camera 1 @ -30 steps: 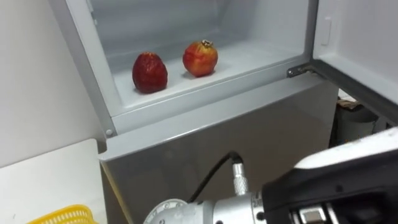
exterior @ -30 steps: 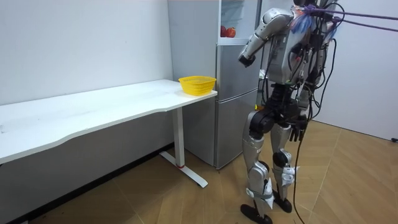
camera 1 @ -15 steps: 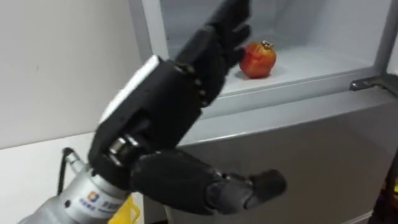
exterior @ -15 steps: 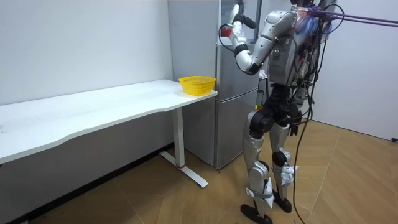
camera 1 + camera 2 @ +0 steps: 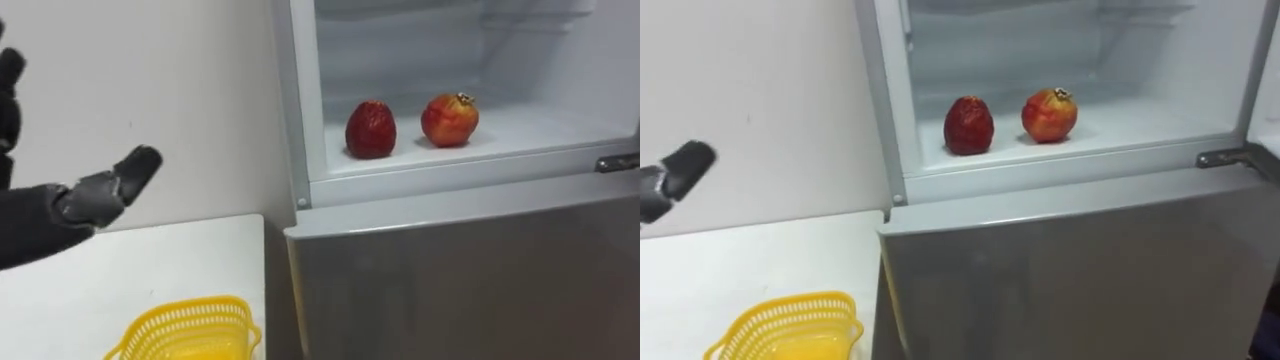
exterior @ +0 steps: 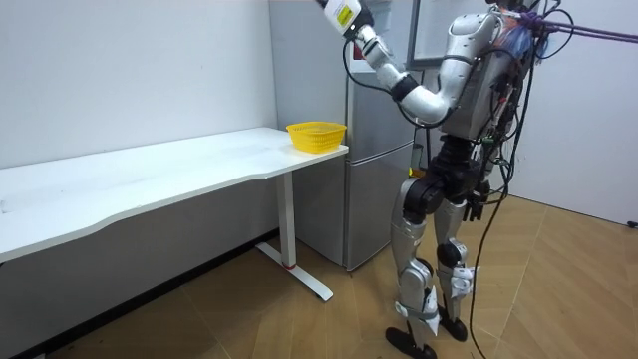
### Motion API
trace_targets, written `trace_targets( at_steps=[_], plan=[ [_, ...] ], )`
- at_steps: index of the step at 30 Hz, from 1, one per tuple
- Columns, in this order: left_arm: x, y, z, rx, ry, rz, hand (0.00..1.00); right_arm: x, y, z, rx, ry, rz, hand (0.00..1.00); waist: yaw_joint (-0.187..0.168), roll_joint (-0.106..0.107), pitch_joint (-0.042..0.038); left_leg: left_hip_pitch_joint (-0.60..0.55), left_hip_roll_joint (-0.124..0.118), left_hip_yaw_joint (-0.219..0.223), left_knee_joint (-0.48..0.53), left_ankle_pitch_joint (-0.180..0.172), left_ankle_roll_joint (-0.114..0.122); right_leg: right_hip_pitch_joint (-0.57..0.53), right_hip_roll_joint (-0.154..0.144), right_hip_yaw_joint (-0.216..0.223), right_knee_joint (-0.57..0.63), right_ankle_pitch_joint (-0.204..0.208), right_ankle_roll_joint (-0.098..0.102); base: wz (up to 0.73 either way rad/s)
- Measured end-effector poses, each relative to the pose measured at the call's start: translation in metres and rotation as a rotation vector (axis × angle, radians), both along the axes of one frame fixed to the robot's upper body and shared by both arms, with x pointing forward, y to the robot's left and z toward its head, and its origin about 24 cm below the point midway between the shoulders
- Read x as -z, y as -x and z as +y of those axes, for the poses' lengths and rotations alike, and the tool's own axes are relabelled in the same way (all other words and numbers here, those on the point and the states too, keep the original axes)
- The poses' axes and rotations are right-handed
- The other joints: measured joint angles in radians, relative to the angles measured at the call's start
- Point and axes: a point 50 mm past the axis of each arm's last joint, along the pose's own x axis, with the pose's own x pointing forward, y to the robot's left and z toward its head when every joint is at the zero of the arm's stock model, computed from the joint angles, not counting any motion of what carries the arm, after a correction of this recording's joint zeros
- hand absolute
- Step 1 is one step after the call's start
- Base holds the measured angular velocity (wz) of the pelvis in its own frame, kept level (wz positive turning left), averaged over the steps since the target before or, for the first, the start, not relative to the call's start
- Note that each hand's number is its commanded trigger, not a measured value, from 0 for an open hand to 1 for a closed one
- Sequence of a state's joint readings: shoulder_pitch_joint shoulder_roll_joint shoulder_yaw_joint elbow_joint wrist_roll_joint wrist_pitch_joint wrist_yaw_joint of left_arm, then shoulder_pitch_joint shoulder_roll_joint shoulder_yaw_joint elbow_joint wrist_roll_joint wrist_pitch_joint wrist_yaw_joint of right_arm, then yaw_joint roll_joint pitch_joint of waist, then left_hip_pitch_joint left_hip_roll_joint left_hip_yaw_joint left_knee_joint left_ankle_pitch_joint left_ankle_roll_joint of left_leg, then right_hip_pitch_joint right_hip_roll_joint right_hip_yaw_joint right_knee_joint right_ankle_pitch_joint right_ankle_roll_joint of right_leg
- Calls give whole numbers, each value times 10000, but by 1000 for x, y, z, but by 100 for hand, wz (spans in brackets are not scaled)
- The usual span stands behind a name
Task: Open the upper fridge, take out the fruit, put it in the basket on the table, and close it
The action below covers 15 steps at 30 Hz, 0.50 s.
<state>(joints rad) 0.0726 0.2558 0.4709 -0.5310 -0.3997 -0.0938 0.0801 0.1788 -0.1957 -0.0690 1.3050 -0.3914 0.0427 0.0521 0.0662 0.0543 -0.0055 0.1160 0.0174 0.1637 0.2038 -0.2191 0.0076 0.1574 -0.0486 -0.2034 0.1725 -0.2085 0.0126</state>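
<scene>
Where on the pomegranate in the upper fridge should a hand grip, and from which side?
Probably round its broad middle, coming in from the front through the open compartment. The pomegranate sits with its crown up, apart from the dark red fruit on its left, so fingers fit either side. The left hand is open, off to the left.

Fridge casing (image 5: 450, 280): grey brushed metal, soft sheen;
Fridge liner (image 5: 560, 125): white plastic, smooth, glossy;
Dark red fruit (image 5: 371, 130): dimpled, dull;
Pomegranate (image 5: 450, 120): smooth, waxy;
Basket (image 5: 185, 325): yellow plastic lattice;
Table (image 5: 150, 265): white, smooth, matt;
Left hand (image 5: 60, 205): black matt plastic
</scene>
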Motion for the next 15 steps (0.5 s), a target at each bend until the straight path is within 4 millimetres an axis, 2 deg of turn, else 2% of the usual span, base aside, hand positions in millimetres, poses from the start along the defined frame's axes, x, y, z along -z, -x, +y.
trace_targets(
  at_steps=[4,6,7,8,9,10,12,13,15],
  plan=[
    [32,15,36,-2135,1115,1278,0,-1,0,-3,462,140,-217,0,144,37,12,-20,-5,-76,13,11,-16,19,9,-35,-1,-22,-25,5],
    [62,24,57,-3157,2461,2194,0,-1,0,-4,350,173,-211,0,171,59,23,-57,-40,-183,4,10,-17,22,-16,-153,10,-75,-16,11],
    [79,30,65,-3568,3106,2770,0,-2,0,-4,373,182,-262,0,183,-8,-1,-88,-62,-232,-28,10,-16,16,-33,-195,7,-98,-3,14],
    [88,34,68,-3784,3427,3080,0,-2,0,-4,403,184,-295,0,181,-6,5,-96,-72,-249,-50,9,-15,10,-38,-199,15,-111,2,8],
    [108,43,74,-4283,4060,3727,0,-2,0,-5,421,201,-296,0,196,-5,7,-88,-88,-268,-52,9,-15,12,-40,-194,26,-118,9,0],
    [120,47,76,-4536,4430,4057,0,-2,0,-5,430,217,-270,0,210,-4,9,-66,-92,-262,-51,9,-14,10,-46,-188,33,-119,11,0],
    [169,65,83,-5645,5791,5692,0,-2,-1,-5,397,226,-247,0,203,-42,23,-38,-108,-274,-65,7,-13,-6,-70,-210,59,-141,23,0],
    [181,70,85,-5875,6038,6149,0,-2,-4,-5,373,207,-296,0,211,-56,21,-48,-112,-277,-72,7,-13,-15,-74,-214,60,-150,25,0],
    [229,92,82,-6642,7367,7969,0,-2,-5,-5,388,110,-278,0,186,-78,31,-46,-119,-282,-75,-6,-14,30,-68,-210,1,-160,29,0]
  ],
)
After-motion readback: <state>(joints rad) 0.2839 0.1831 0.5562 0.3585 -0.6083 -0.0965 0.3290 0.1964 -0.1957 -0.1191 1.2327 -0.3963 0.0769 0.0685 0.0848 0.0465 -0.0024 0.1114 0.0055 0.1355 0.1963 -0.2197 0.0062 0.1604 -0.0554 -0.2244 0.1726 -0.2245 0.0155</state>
